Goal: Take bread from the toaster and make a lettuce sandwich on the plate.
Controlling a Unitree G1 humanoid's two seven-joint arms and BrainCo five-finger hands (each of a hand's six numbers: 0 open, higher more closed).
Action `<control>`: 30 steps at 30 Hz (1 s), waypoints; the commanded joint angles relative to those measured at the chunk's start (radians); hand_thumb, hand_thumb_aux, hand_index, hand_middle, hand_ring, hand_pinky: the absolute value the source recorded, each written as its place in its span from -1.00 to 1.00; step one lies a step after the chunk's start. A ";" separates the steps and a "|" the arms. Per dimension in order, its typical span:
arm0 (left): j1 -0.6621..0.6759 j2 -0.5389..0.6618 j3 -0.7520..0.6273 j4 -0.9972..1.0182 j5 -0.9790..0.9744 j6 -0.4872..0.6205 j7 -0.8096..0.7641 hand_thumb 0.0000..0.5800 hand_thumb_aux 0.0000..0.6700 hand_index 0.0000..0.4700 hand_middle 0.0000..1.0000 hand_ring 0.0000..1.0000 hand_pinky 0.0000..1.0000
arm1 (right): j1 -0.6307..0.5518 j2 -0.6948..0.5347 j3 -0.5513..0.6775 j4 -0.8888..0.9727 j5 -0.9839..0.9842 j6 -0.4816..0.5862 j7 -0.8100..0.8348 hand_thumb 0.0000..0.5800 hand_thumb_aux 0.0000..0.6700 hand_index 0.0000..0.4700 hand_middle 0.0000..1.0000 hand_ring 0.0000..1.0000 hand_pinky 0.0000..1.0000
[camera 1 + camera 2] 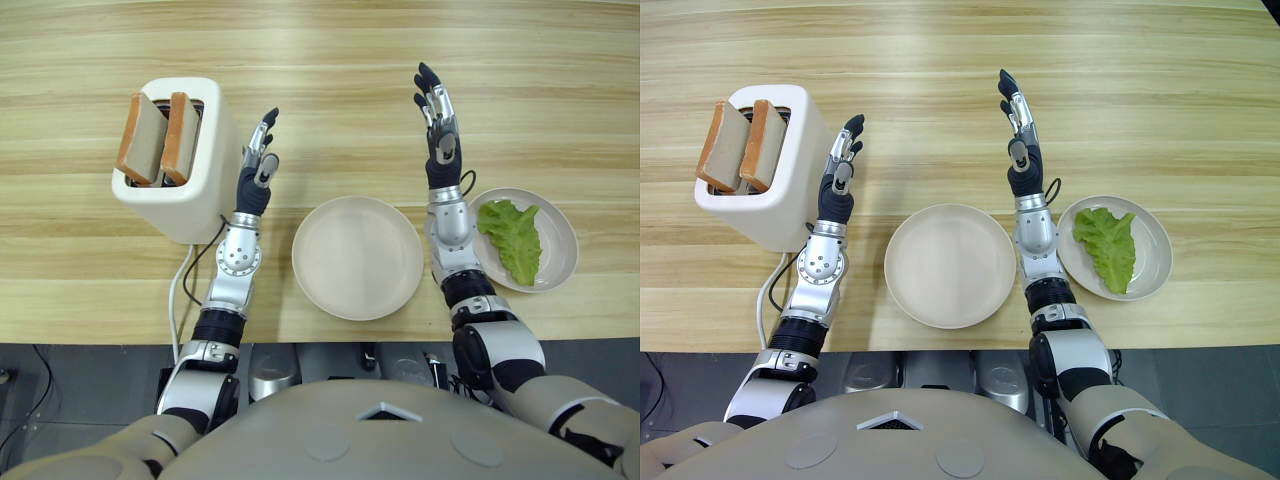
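Near the desk's front edge, the plate (358, 257) is flanked by the left robot hand (258, 170) and right robot hand (438, 122), both spread empty, seemingly readied for bread (143, 140) and lettuce (512, 240).

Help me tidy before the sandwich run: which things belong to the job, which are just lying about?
Job: toaster, two bread slices in it, lettuce leaf, its dish, empty plate.
Just there: toaster cord, wooden table.
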 commanded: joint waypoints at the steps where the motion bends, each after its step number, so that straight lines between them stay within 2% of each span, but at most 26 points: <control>1: 0.004 0.004 0.004 0.017 0.014 -0.002 0.002 -1.00 -1.00 -1.00 -1.00 -1.00 -1.00 | 0.003 -0.001 0.005 0.007 -0.004 -0.002 -0.001 -1.00 -1.00 -1.00 -1.00 -1.00 -1.00; 16: 0.013 0.012 0.002 -0.006 0.036 -0.013 0.013 -1.00 -1.00 -1.00 -1.00 -1.00 -1.00 | 0.008 -0.001 0.006 0.002 -0.006 -0.004 -0.004 -1.00 -1.00 -1.00 -1.00 -1.00 -1.00; 17: 0.024 0.018 0.004 -0.046 0.063 -0.015 0.027 -1.00 -1.00 -1.00 -1.00 -1.00 -1.00 | 0.006 0.001 0.007 0.004 -0.006 -0.004 -0.004 -1.00 -1.00 -1.00 -1.00 -1.00 -1.00; 20: 0.072 0.082 0.012 -0.264 0.301 -0.038 0.104 -1.00 -1.00 -1.00 -1.00 -1.00 -1.00 | -0.005 0.005 0.008 0.015 -0.003 -0.002 0.001 -1.00 -1.00 -1.00 -1.00 -1.00 -1.00; 26: 0.134 0.241 0.139 -0.608 0.636 0.151 0.125 -1.00 -1.00 -1.00 -1.00 -1.00 -1.00 | -0.006 0.013 0.009 0.020 -0.003 -0.001 -0.001 -1.00 -1.00 -1.00 -1.00 -1.00 -1.00; 30: 0.205 0.312 0.278 -0.759 0.710 0.267 0.101 -1.00 -1.00 -1.00 -1.00 -1.00 -1.00 | -0.017 0.017 0.009 0.036 0.001 -0.001 0.002 -1.00 -1.00 -1.00 -1.00 -1.00 -1.00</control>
